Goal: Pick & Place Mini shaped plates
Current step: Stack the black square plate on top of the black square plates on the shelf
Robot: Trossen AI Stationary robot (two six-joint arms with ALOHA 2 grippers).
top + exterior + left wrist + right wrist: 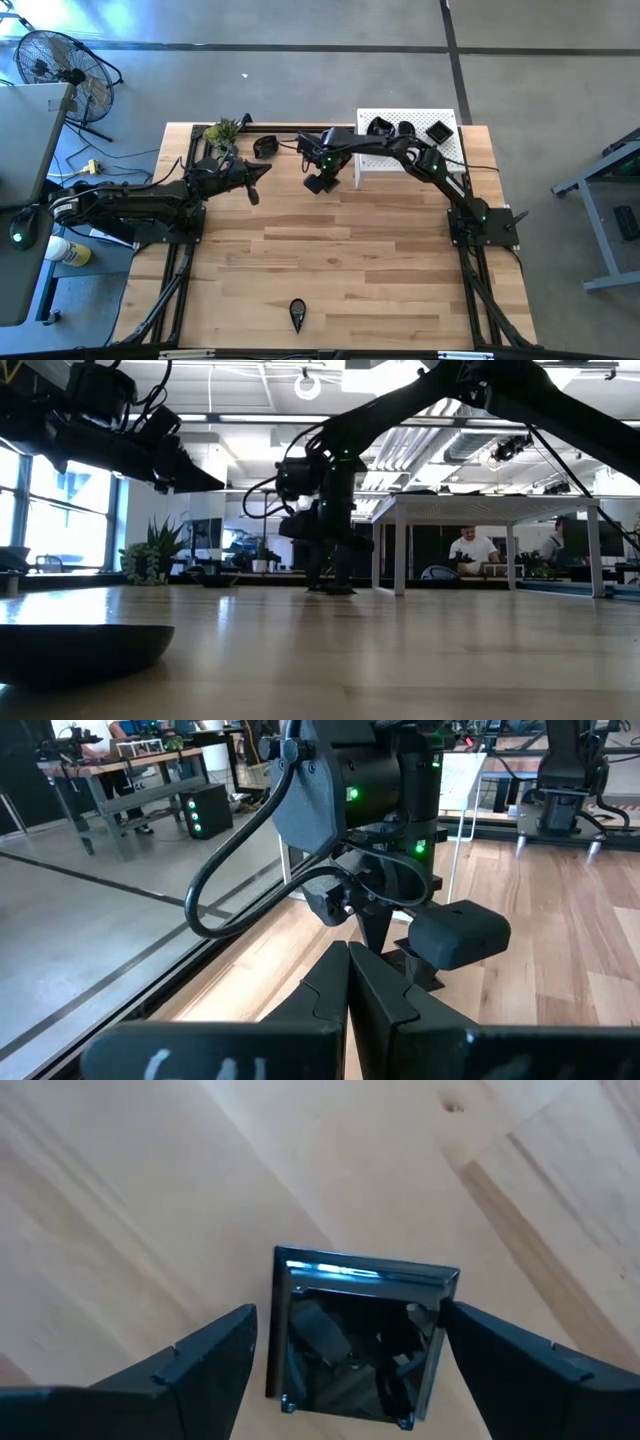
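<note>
Fingers of the right pincer [345, 1365] stand wide apart, one on each side of a square black plate [355, 1340] that lies flat on the bench [350, 260]; no finger can be seen touching it, and its glossy face mirrors the wrist above. In the high view this right pincer [318, 182] hangs near the bench's far edge, about midway along it, just beside the near left corner of the white perforated platform [380, 160]. Three more black plates [405, 129] sit on that platform at the far right corner of the bench. Another dark dish [265, 146] rests by the far edge, between the right pincer and a small green plant [222, 131] at the far left corner.

The left pincer [262, 170] has its fingers pressed together on nothing, raised above the bench near the far left corner and pointing toward the right arm. A teardrop plate [297, 315] lies alone close to the near edge, around its middle. In the low view a person sits at a desk well beyond the bench.
</note>
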